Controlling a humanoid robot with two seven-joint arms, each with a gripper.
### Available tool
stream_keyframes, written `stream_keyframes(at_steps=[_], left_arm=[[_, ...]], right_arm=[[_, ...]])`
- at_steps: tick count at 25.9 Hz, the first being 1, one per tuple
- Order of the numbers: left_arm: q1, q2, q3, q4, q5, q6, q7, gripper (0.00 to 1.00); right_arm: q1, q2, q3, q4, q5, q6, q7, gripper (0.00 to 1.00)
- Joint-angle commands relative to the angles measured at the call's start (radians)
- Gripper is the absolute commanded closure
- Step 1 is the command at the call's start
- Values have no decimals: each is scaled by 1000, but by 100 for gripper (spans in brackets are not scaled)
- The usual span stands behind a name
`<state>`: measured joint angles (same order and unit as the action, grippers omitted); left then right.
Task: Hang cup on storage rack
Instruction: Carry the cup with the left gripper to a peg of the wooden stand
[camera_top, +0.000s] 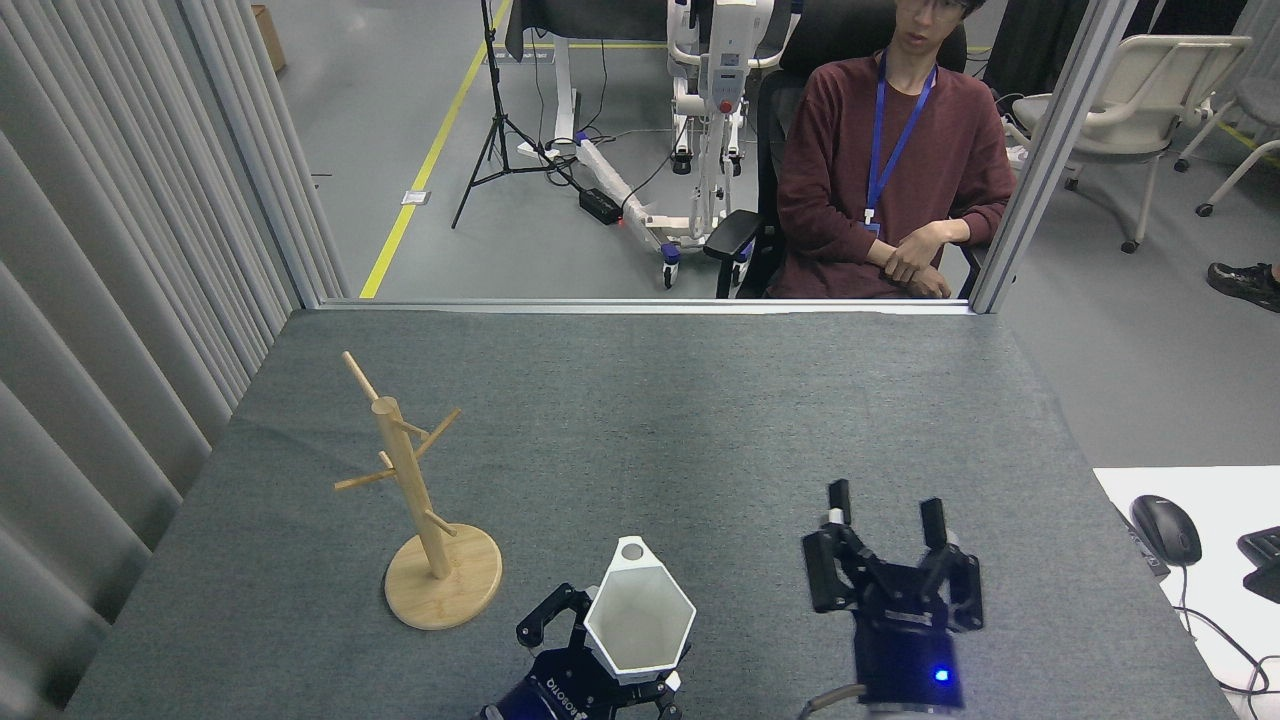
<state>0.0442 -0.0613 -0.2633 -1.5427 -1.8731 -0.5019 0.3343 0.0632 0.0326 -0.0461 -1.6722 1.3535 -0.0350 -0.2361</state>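
Head view: carry step in hand, hanging not yet done. Left gripper (600, 650) pinches white matte hexagonal cup (640, 618) from below, mouth facing camera, pierced tab handle on top. Light wooden peg rack on round disc base (420, 500) stands on grey felt table (700, 420), near cup, to its left, apart. Right gripper (885, 520) empty, fingers spread, right of cup. Next move likely: swing cup left, thread tab hole over angled peg.

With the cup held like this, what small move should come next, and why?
Probably carry the white hexagonal cup left and up toward the wooden mug tree. The left gripper grips the cup near the table's front edge, the tab handle with its hole points away from the robot, and the pegs are bare. The right gripper is open and empty, clear of the path.
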Motion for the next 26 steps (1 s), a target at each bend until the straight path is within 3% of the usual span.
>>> stream_keyframes(at_steps=[1, 2, 5, 10, 16, 18, 22, 26], left_arm=[[3, 3, 45, -1, 2, 3, 5, 43], [5, 3, 65, -4, 2, 3, 6, 42], [14, 5, 139, -45, 11, 2, 6, 42], [65, 15, 332, -149, 58, -1, -3, 42], [146, 51, 558, -186, 92, -12, 37, 43], [144, 57, 581, -182, 66, 25, 38, 45], [108, 89, 573, -155, -142, 186, 63, 50], [28, 90, 538, -96, -176, 197, 83, 52]], right_arm=[[84, -143, -83, 40, 133, -98, 49, 1], [165, -184, -81, 5, 168, -180, 31, 1], [283, -189, -100, -44, 171, -287, -6, 1], [293, -132, -190, -27, 168, -286, -20, 1], [287, -128, -195, -12, 167, -287, -19, 1], [285, -126, -193, -11, 168, -286, -17, 1], [283, -126, -195, -8, 168, -284, -17, 1], [288, -126, -196, -8, 168, -281, -17, 1]])
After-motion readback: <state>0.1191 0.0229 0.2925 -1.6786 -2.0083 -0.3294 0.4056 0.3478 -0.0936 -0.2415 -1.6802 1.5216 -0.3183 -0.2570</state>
